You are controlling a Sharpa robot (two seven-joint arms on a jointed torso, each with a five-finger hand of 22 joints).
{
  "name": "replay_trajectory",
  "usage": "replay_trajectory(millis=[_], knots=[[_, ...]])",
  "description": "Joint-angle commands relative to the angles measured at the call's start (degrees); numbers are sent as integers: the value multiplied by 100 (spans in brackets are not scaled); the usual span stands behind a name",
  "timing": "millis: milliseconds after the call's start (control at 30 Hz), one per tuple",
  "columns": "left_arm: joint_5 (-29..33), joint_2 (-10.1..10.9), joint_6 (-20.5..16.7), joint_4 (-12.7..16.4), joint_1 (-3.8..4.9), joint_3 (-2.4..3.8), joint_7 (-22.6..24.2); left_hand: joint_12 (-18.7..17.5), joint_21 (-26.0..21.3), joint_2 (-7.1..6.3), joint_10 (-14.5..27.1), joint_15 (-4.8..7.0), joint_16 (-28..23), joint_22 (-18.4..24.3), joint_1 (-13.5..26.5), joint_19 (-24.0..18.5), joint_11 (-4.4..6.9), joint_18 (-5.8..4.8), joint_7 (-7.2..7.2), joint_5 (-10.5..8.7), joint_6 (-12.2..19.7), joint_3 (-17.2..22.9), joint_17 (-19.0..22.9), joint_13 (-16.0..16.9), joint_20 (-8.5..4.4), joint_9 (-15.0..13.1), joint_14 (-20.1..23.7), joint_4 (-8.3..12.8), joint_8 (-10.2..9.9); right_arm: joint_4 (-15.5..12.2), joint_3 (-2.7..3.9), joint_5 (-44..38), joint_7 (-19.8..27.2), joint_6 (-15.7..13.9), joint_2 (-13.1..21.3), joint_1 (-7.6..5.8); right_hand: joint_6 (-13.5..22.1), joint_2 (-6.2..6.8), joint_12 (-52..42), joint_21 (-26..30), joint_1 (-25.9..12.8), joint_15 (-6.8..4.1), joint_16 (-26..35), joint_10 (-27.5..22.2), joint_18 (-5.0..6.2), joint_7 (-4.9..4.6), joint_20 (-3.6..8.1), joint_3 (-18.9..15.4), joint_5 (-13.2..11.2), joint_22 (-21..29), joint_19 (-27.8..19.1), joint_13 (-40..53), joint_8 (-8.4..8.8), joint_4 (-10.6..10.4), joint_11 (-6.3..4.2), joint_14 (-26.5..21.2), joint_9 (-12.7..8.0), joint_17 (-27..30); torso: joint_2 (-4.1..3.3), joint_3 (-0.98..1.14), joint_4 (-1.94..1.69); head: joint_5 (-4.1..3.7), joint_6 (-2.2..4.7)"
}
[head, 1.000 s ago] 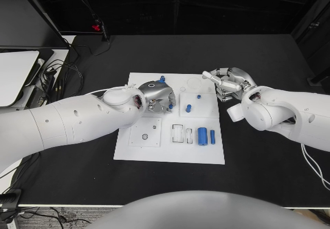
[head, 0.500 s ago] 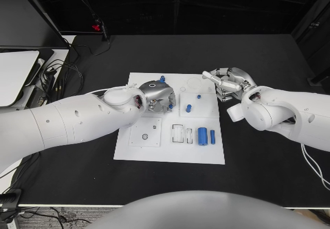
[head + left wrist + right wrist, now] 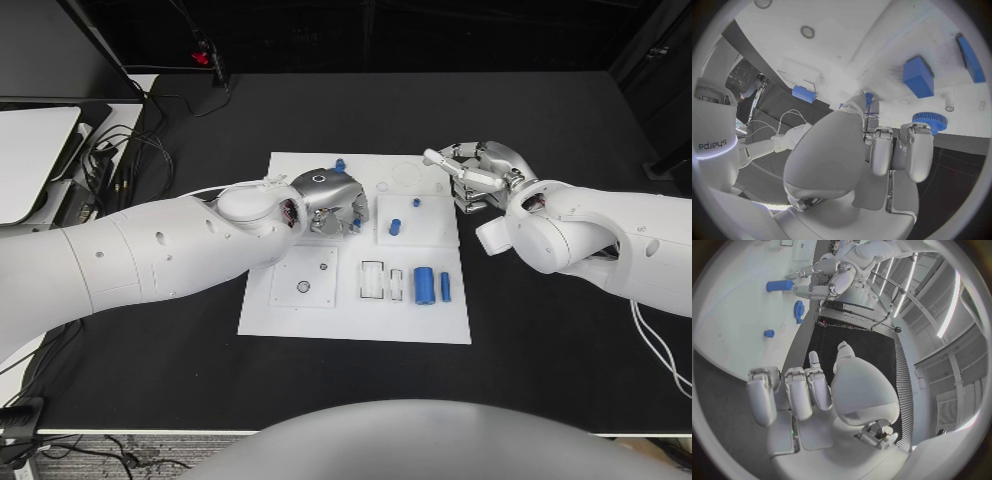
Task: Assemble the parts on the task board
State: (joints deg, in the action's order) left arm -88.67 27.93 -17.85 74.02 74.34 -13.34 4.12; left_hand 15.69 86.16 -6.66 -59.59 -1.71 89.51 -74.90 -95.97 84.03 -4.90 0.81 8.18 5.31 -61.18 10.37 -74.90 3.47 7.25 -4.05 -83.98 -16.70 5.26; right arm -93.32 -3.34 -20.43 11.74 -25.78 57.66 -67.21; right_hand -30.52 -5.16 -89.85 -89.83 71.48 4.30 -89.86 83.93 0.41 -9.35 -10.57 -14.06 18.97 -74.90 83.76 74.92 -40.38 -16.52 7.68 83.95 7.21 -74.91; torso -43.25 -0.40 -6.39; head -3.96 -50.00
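- Two robot hands are hovering over the far half of the white task board [image 3: 289, 315], which is lying in the middle of the black counter [image 3: 173, 370].
- The left robot hand [image 3: 332, 203] is sitting over the board's middle, covering whatever lies beneath it in the head view; its fingers are curling inward, and I cannot tell whether they are pinching a part.
- In the left wrist view a sliver of blue is showing right at the fingertips [image 3: 869, 102], too hidden to name.
- The right robot hand [image 3: 473, 175] is hanging at the board's far right edge with its fingers [image 3: 786, 392] drawn together side by side; nothing is showing in them, so it is reading as clenched on nothing.
- Near the board's front, a large blue cylinder [image 3: 424, 285] is lying just beside a thin blue pin [image 3: 446, 287].
- A blue peg [image 3: 395, 227] is standing on a raised white block between the two robot hands, with a small blue stud [image 3: 415, 202] beyond it.
- Another blue piece [image 3: 340, 163] is sitting at the far edge; its shape is hard to make out.
- A blue gear [image 3: 930, 120] is appearing close to the left fingers in the wrist view.
- Compared with a second ago, both robot hands and every part are staying where they were.
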Motion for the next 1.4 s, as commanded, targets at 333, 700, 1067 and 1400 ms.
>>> replay_trajectory(millis=[333,700,1067,1400], knots=[[-44,8,159,-31,-10,-12,-192,-86,-14,-49,-4,2,15,-1355,25,279,-41,36,13,-32,75,60,-1406,0,-2,5,-564,-8,-39,-11,3,-12,38,45,0,-5,7,-26,-15,-17,16,16,-14,607,-41,-260,-17,-41,22,-1510,624,1508,-18,-2,12,605,-6,-1509,3,-2,1,6,0],[-44,-2,277,-49,-10,-12,-256,-179,-24,-35,-132,25,16,-1351,38,271,-7,40,-39,-36,-113,139,-1409,2,-6,-39,-565,-4,48,-8,3,-11,43,46,-4,-5,6,-28,-15,-17,20,15,-14,607,-41,-259,-16,-47,39,-1510,624,1508,-24,-5,12,605,-12,-1509,3,1,0,7,0],[-44,-13,345,-60,-10,-12,-257,-242,-30,-11,-322,66,20,-1349,77,265,44,42,-98,-59,-312,210,-1423,5,-28,-82,-570,-6,126,-6,3,-11,44,46,-7,-5,6,-29,-15,-17,21,15,-14,607,-41,-259,-16,-47,42,-1510,624,1508,-24,-5,12,605,-13,-1509,2,0,1,12,0],[-44,-9,183,-61,-10,-12,-253,-301,-2,61,-586,138,37,-1360,30,286,127,34,-178,-78,-567,326,-1474,6,-74,-148,-589,4,212,-6,3,-11,45,49,-12,-5,6,-29,-15,-17,21,15,-14,607,-41,-259,-16,-47,42,-1510,624,1508,-24,-5,12,605,-13,-1509,3,1,3,7,0]])
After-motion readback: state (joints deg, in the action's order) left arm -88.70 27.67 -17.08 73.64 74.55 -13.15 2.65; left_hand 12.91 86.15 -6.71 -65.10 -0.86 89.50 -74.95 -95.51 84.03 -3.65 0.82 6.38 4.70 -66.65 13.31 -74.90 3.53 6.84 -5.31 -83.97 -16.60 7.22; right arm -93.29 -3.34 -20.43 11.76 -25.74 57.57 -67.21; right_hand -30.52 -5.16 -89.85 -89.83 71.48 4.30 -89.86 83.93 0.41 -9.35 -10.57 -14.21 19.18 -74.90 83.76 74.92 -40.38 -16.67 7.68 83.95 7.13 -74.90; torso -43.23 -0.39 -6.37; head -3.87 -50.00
